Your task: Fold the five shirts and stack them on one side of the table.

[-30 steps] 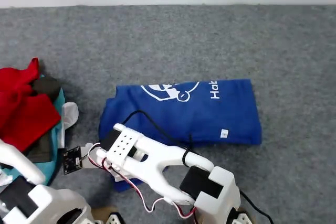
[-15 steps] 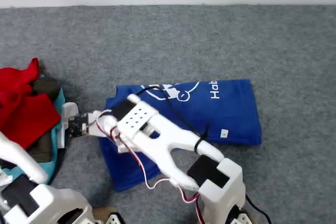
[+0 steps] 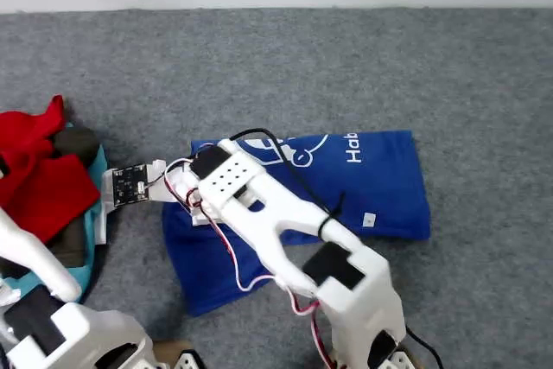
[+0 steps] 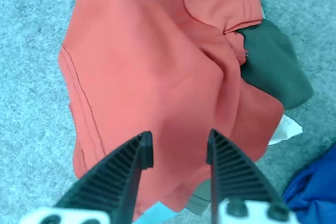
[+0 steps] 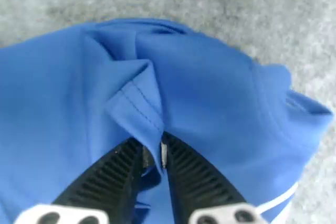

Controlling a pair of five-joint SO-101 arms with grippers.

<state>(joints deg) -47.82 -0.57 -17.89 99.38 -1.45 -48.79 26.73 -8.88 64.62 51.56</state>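
Right wrist view is showing the right hand [image 5: 152, 149] pinching a fold of the blue shirt [image 5: 210, 93] lying on the surface [image 3: 346, 66], while the left hand [image 4: 178, 148] is hovering, jaws apart, over the red shirt [image 4: 147, 77].

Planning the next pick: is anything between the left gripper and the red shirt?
Nothing visible does. The left gripper hangs open over the red shirt, whose upper fabric lies bare; a dark garment pokes out from under its edge, not over it.

The left arm [image 3: 39, 261] and right arm [image 3: 276, 218] are moulded in white, with black motors [image 3: 333, 270]; fingers [image 5: 113, 174] are ribbed black (red and white cables [image 3: 226, 252] are looped alongside).
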